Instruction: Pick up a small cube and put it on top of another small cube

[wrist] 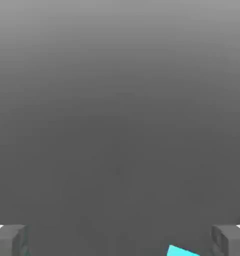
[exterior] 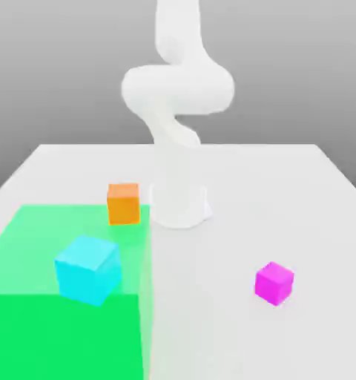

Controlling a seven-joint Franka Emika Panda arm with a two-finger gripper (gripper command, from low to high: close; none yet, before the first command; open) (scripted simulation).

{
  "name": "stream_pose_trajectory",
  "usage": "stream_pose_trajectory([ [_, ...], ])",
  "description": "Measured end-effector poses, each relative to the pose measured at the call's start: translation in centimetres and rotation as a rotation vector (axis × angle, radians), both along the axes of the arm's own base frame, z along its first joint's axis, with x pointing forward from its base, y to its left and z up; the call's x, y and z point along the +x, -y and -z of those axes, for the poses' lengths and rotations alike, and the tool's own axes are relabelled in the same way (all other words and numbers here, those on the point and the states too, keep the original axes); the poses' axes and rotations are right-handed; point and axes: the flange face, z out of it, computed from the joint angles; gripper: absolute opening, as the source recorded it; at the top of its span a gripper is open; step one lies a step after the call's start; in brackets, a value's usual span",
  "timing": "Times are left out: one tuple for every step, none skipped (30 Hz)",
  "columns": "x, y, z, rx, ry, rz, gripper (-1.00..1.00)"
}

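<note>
Cyan cube (exterior: 87,269) (unlabelled) on green block (exterior: 33,326)

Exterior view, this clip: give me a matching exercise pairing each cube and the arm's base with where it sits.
Things:
1. cyan cube
2. orange cube
3. magenta cube
4. arm base

Places:
A. on the bare white table, on the exterior view's right
B. at the far edge of the green block, close beside the arm base
C. at the near edge of the green block, jutting slightly over it
D. on the white table, just past the green block's far corner

Pairs: 1-C, 2-B, 3-A, 4-D
</note>
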Motion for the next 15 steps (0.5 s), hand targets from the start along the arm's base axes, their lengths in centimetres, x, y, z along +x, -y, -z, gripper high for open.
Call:
stream_pose_trajectory([
  [0.7,0.6,0.9,0.023,-0.017,0.045,0.0],
  [1.4,1.3,1.8,0.048,-0.033,0.093,0.0],
  [2.1,2.1,2.8,0.073,-0.048,0.144,0.0],
  [2.7,2.9,3.8,0.099,-0.063,0.195,0.0],
  [3.3,3.8,4.9,0.124,-0.076,0.247,0.0],
  [3.8,4.6,5.9,0.15,-0.09,0.3,0.0],
  [4.3,5.5,7.0,0.175,-0.102,0.353,0.0],
  [4.8,6.4,8.1,0.199,-0.114,0.406,0.0],
  [5.2,7.3,9.1,0.224,-0.125,0.46,0.0],
  [5.5,8.2,10.2,0.248,-0.136,0.513,0.0],
  [5.8,9.1,11.3,0.272,-0.146,0.568,0.0],
  [6.1,10.1,12.5,0.296,-0.157,0.622,0.0],
  [6.3,11.0,13.6,0.319,-0.165,0.676,0.0],
  [6.4,12.0,14.7,0.342,-0.174,0.731,0.0],
  [6.5,12.9,15.8,0.365,-0.182,0.786,0.0],
])
